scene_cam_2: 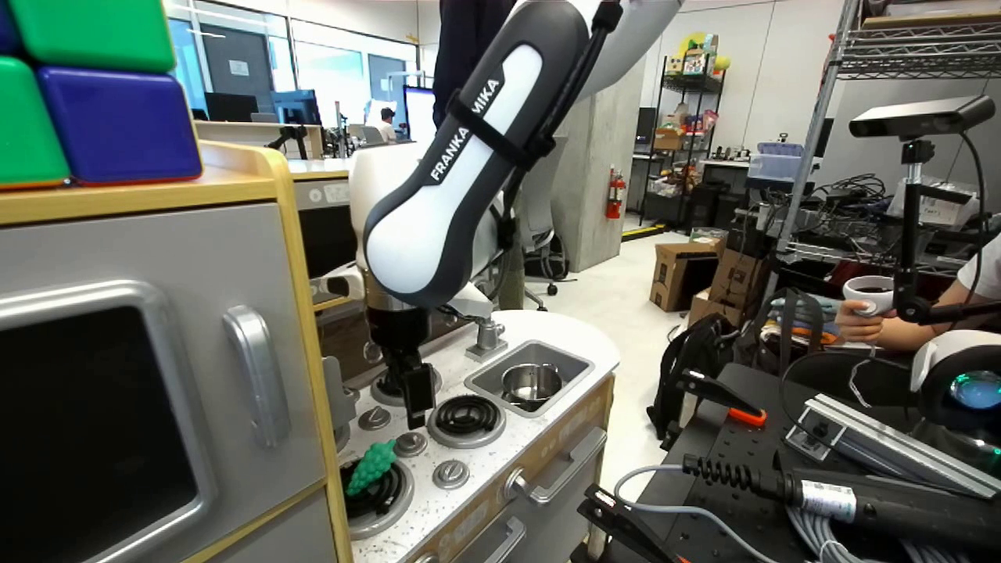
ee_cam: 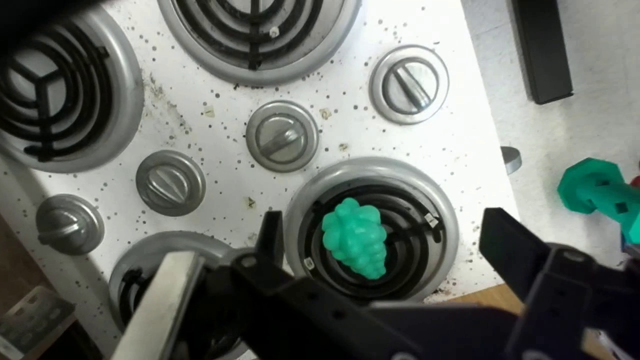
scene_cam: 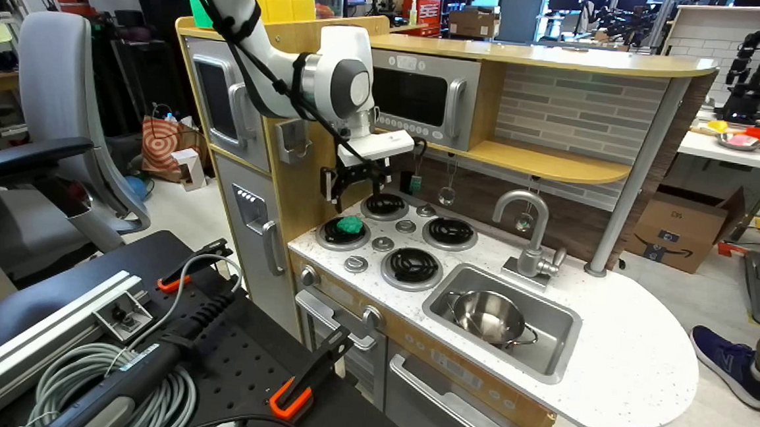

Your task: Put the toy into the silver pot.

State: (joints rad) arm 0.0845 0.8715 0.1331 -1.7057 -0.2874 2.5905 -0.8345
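The toy is a bright green, bumpy grape-like bunch lying on a stove burner, in both exterior views and in the wrist view. The silver pot, round and shiny with side handles, stands upright in the sink, in both exterior views; it is out of the wrist view. My gripper is open and empty, with its fingers wide apart. In the wrist view the toy appears between the fingers, nearer the left one. In both exterior views the gripper hangs above the stove, apart from the toy.
The rectangular sink basin holds the pot, with a curved faucet behind it. Burner discs and knobs stand around the toy. A tall toy fridge borders the stove's side. A microwave and shelf overhang the back.
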